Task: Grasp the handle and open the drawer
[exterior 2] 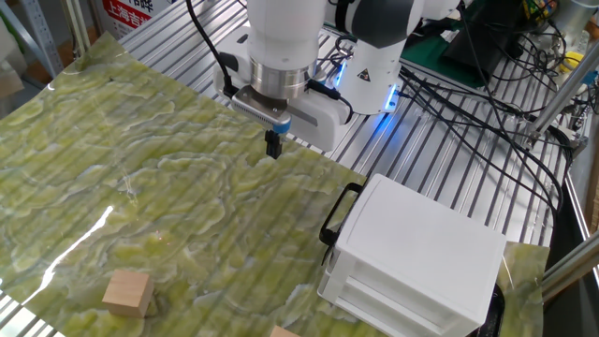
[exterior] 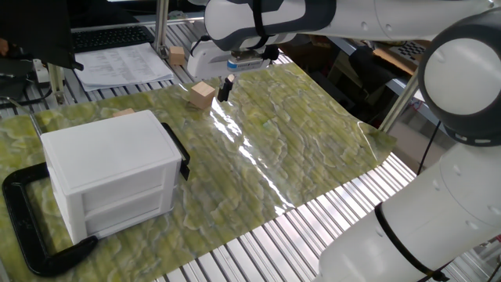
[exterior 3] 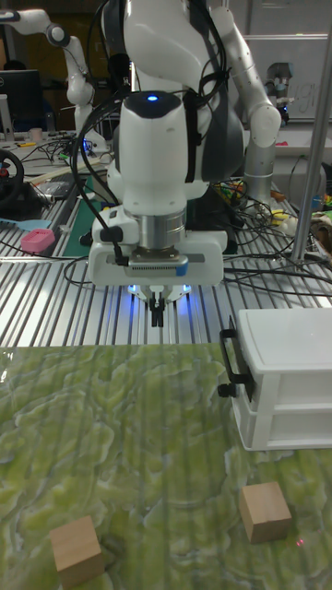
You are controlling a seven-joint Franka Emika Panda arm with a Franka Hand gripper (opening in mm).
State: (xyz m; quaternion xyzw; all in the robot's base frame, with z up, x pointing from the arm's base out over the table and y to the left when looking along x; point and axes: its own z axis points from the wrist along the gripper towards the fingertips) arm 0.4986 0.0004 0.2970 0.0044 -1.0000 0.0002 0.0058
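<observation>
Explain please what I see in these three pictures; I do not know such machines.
The big white machine is a robot arm. At its end is the gripper, two thin black fingers; they look closed together and hold nothing. It hangs above the green patterned mat. All three pictures show the same table: two cameras look down from opposite sides, and the tall picture faces the robot from the front. On the mat stands a small white cabinet; its upper drawer is shut, with a black bar handle on its front. A black C-shaped clamp sits around the cabinet. A few wooden blocks lie on the mat.
</observation>
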